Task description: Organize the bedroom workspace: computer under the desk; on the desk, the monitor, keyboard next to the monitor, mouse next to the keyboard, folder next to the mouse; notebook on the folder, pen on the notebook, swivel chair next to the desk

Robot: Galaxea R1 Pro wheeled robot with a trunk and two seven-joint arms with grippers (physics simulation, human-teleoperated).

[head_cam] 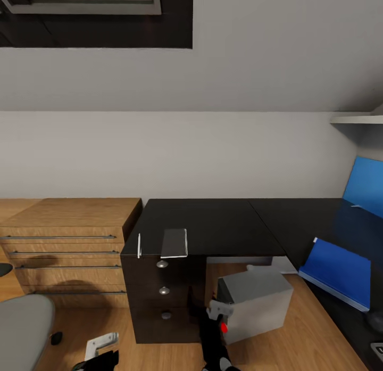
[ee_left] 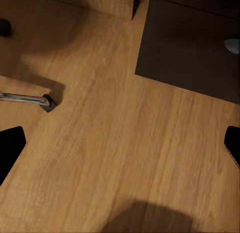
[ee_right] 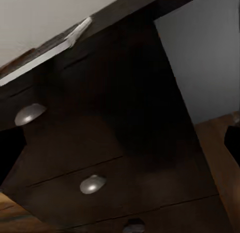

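No legible writing is seen. In head view, notebook (head_cam: 174,243) and pen (head_cam: 139,245) lie at front edge of desk (head_cam: 223,222), above drawer unit (head_cam: 162,291). Folder (head_cam: 338,272) lies on right wing. Computer (head_cam: 258,302) stands on floor (head_cam: 298,339) under desk. Chair seat (head_cam: 21,328) sits nearby. Left gripper (ee_left: 120,143): fingertips wide apart, nothing held. Right gripper (ee_right: 120,153): likewise.

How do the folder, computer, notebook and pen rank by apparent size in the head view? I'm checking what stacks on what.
1. Computer and folder: similar in apparent size. The computer sits farther from the camera, so I won't rank them.
2. Notebook, clearly smaller.
3. Pen, a thin white sliver beside the notebook.
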